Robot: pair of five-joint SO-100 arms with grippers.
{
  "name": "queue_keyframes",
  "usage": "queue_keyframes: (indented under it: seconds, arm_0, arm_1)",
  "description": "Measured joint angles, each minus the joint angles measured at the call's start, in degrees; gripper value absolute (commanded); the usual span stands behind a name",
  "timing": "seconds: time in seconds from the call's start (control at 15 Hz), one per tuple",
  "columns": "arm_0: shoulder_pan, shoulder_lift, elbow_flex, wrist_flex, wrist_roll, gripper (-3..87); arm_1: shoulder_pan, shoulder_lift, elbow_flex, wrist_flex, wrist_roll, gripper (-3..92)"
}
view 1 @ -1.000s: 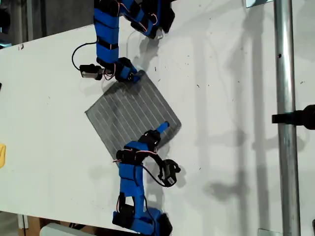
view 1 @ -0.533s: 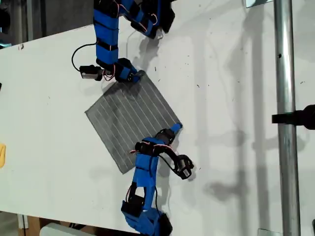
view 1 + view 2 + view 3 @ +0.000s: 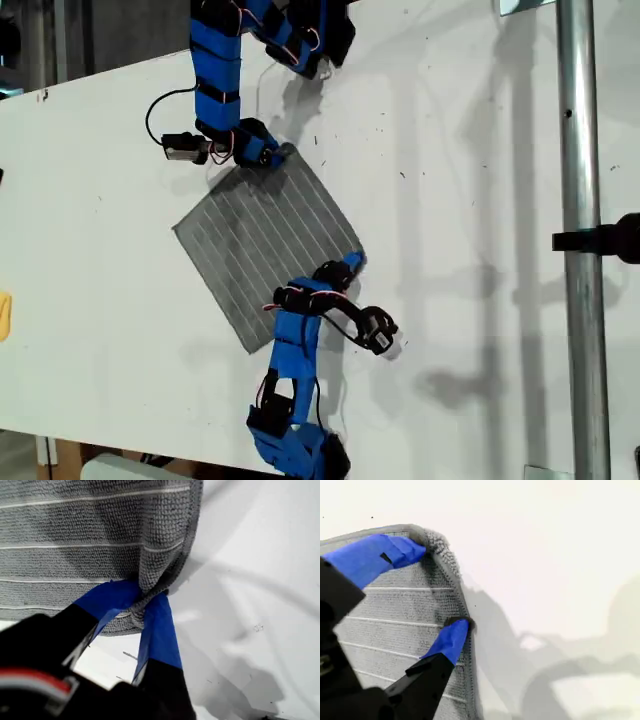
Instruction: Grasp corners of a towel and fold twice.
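Two blue arms are seen over a white table point(image 3: 480, 120) in the exterior view, where the towel point(image 3: 265, 235), grey with fine pale stripes, is laid flat as a diamond near the middle of the tabletop. One arm point(image 3: 215, 70) is brought in from the top edge of that view to the towel's upper corner point(image 3: 283, 160), and another arm point(image 3: 295, 350) from the bottom edge to the corner on the exterior view's right point(image 3: 358, 252); the top one is the first and the bottom one the second, as can be told from the wrist views. In the first wrist view, my first gripper point(image 3: 142, 597) is closed tight on a bunched fold of the towel's edge, the cloth being puckered between the blue fingertips point(image 3: 157, 630). In the second wrist view, my second gripper point(image 3: 442, 587) is held wide apart across a rounded corner point(image 3: 427, 535), with one fingertip set beside the tip and the other pressed on the hem; nothing is clamped. A small yellow object point(image 3: 4, 315) is seen at the exterior view's left edge, well apart from the towel, and a metal pole point(image 3: 577, 200) stands at its right.
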State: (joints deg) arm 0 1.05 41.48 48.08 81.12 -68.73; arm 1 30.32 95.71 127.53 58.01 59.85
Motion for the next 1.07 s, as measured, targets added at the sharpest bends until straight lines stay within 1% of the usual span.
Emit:
queue_keyframes:
  seconds: [0.13,0.2,0.27,0.33,0.73,1.0,1.07]
  arm_0:
    - [-0.7,-1.1,-0.2,2.9,-2.1,11.3]
    - [-1.0,-1.5,-0.3,4.6,-3.3,6.6]
    - [-1.1,-1.5,-0.3,5.7,-4.4,-1.1]
    - [-1.3,-1.5,-0.4,6.0,-5.4,-1.3]
    - [-1.8,-1.5,1.1,6.2,-6.0,-1.4]
    - [-1.2,4.5,10.6,6.2,-8.5,-1.3]
    - [-0.5,7.4,13.0,6.9,-9.5,1.3]
  arm_1:
    - [0.0,0.0,0.0,0.0,0.0,-0.3]
    - [0.0,0.0,0.0,0.0,0.0,-0.3]
    - [0.0,0.0,0.0,0.0,0.0,-0.3]
    - [-0.1,0.0,0.0,-0.1,0.0,-0.3]
    - [-1.9,-0.1,0.0,-0.7,1.5,-0.3]
    - [-5.1,-0.1,0.0,-1.5,3.0,-0.3]
    - [-5.2,-0.1,-0.1,-1.9,3.1,-0.3]
